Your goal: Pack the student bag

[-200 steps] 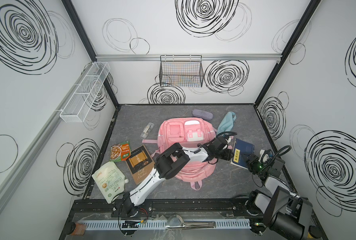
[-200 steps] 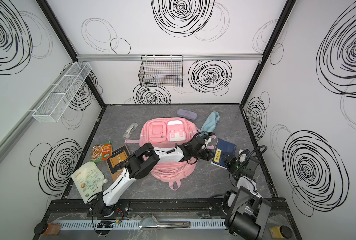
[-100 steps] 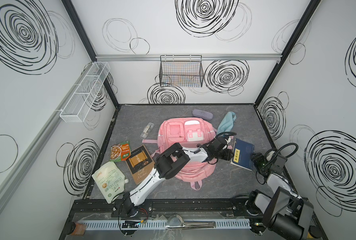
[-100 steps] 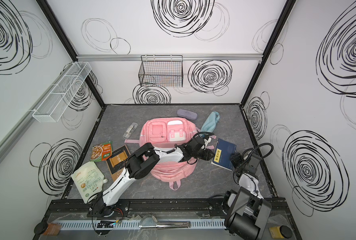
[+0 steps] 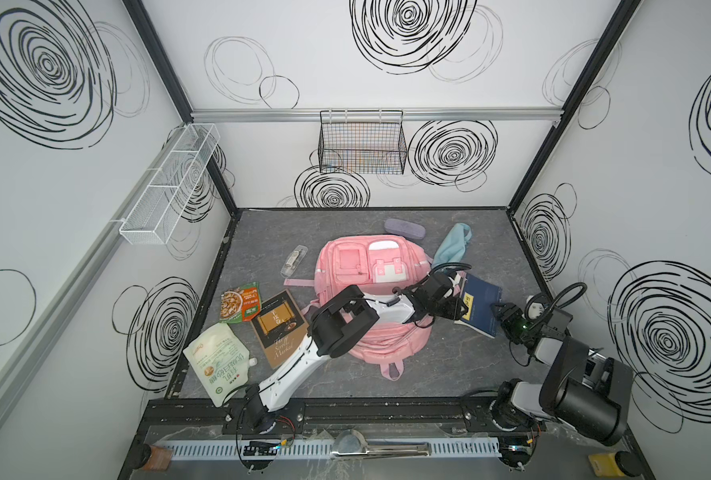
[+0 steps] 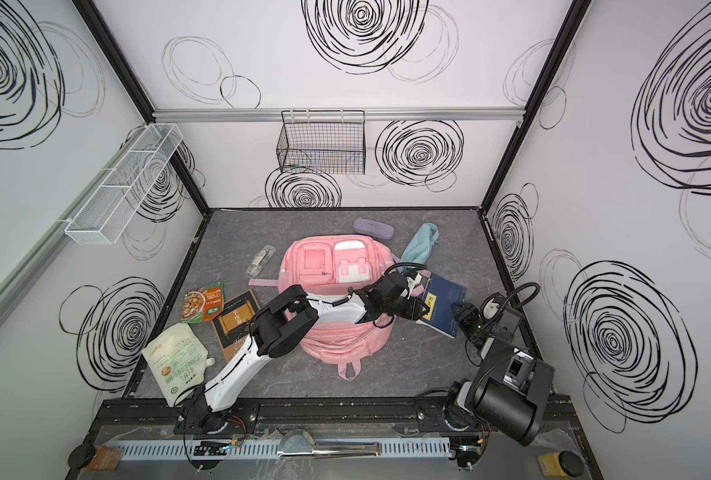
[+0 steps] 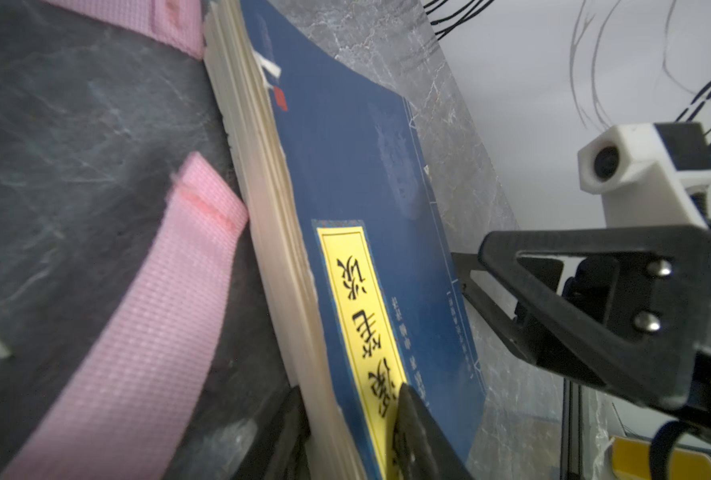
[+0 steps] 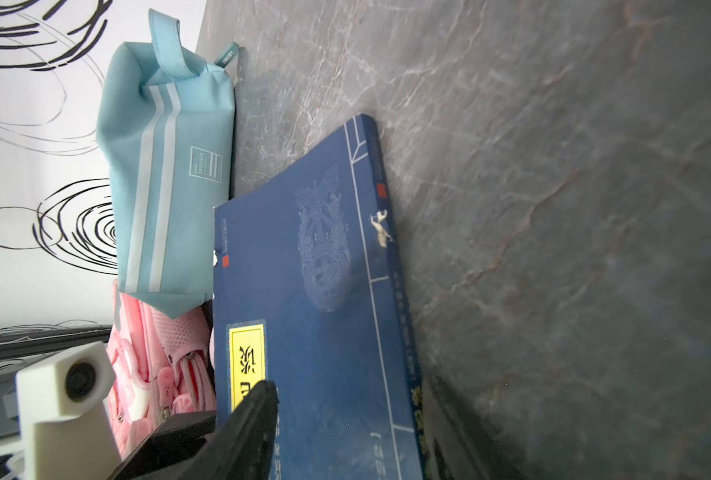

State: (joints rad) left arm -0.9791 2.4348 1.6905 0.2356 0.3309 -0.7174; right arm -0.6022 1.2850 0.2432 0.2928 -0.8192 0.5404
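Top views both show us the student bag (image 5: 387,343) lying flat in the middle of the table (image 5: 262,257), pockets up, with our left arm (image 5: 341,324) across it. A blue book (image 5: 482,305) lies just beside its right flank, with a pink strap (image 7: 146,332) next to the pages. We see the left gripper (image 7: 345,436) open around the book's page edge. The right gripper (image 7: 470,259) has its jaws parted at the spine side. A light-blue pouch (image 8: 167,178) lies beyond the book.
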